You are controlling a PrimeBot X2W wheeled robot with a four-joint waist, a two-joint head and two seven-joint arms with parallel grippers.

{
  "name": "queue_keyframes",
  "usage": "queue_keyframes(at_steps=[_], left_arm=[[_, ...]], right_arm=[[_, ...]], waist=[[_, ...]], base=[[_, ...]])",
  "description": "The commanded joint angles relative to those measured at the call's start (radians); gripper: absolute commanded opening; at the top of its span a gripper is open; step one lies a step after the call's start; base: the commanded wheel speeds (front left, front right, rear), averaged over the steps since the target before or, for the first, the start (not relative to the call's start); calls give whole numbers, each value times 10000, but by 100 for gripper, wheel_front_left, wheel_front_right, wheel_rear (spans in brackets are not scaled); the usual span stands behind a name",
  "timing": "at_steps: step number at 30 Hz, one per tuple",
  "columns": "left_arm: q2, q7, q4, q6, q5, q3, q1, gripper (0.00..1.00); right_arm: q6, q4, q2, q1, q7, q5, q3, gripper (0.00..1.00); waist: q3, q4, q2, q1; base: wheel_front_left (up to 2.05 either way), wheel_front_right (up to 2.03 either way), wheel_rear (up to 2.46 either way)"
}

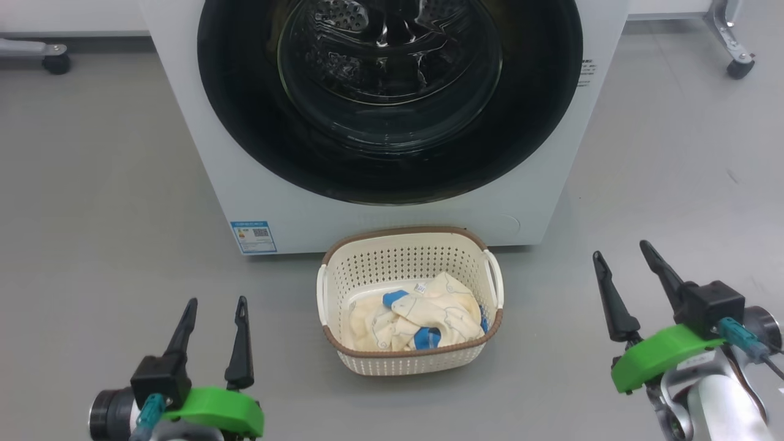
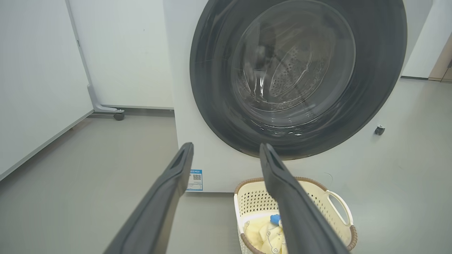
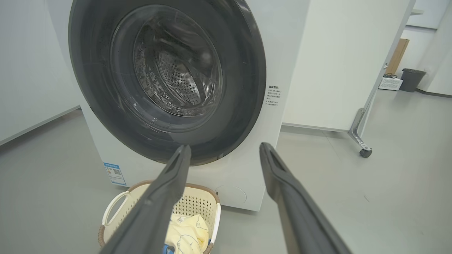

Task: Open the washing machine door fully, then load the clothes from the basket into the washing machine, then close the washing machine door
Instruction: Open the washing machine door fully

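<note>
Basket (image 1: 401, 263) sits on the floor (image 1: 92, 184) just in front of the washing machine (image 1: 294, 214), below the door's lower edge. Can't tell if it touches the front panel. Clothes (image 1: 416, 315) are inside it: crumpled cream-yellow pile with blue patches, lying on the bottom, below the brown rim. Washing machine door (image 1: 389, 92) is shut, flush with the machine front. It has a glossy black rim and a clear glass bowl, perforated drum visible through it. Blue label (image 1: 253, 236) is on the machine's lower front corner. Left gripper (image 1: 217, 301) and right gripper (image 1: 620, 249) are out in front of the machine, one per side, fingers spread apart, both empty, well apart from basket and door. Open grey floor flanks the machine. Casters (image 1: 58, 63) stand further back beside it.
</note>
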Motion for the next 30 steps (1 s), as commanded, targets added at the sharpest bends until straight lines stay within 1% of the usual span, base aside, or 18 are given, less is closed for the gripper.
queue_keyframes(at_steps=[1,14,22,30], left_arm=[[153,-141,-289,51,35,304,-544,100],[173,-141,-277,81,21,303,-605,100],[170,-141,-330,28,-89,304,-587,100],[194,-141,-383,-65,-138,228,-533,100]], right_arm=[[-30,-324,-76,-573,-110,-67,142,100],[-30,-328,-80,-652,-109,-80,21,100],[-30,-321,-81,-642,-100,-95,-30,100],[-30,-355,-89,-627,-89,-99,-50,100]], waist=[[-5,1,0,0],[92,-83,0,0],[23,-134,0,0],[12,-181,0,0]], base=[[118,118,-237],[123,123,-246],[121,121,-242],[76,76,-152]])
